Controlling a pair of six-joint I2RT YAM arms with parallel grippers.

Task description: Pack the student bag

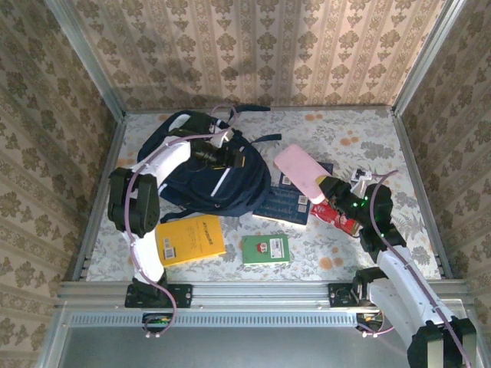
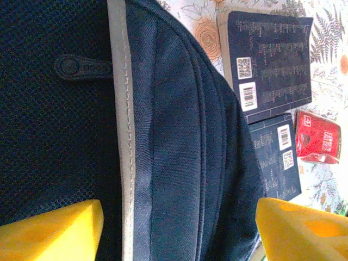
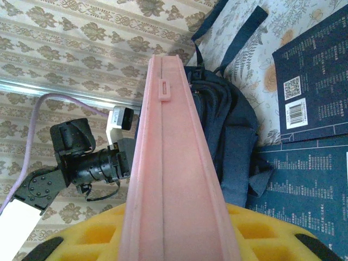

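With left gripper [image 2: 178, 228] wide astride the student bag [image 1: 201, 188], the pink case [image 1: 298, 172], clamped by one end in right gripper [image 1: 328, 188], could have slipped.

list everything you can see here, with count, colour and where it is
student bag: 1, dark navy with pale stripes, left-centre of the table
navy books: 2, dark navy, overlapping, just right of the bag
pink case: 1, pink, lifted over the navy books
red packet: 1, red, right of the navy books
yellow book: 1, yellow, front left, near the bag
green book: 1, green, front centre
left gripper: 1, yellow fingers, open over the bag
right gripper: 1, yellow fingers, shut on the pink case
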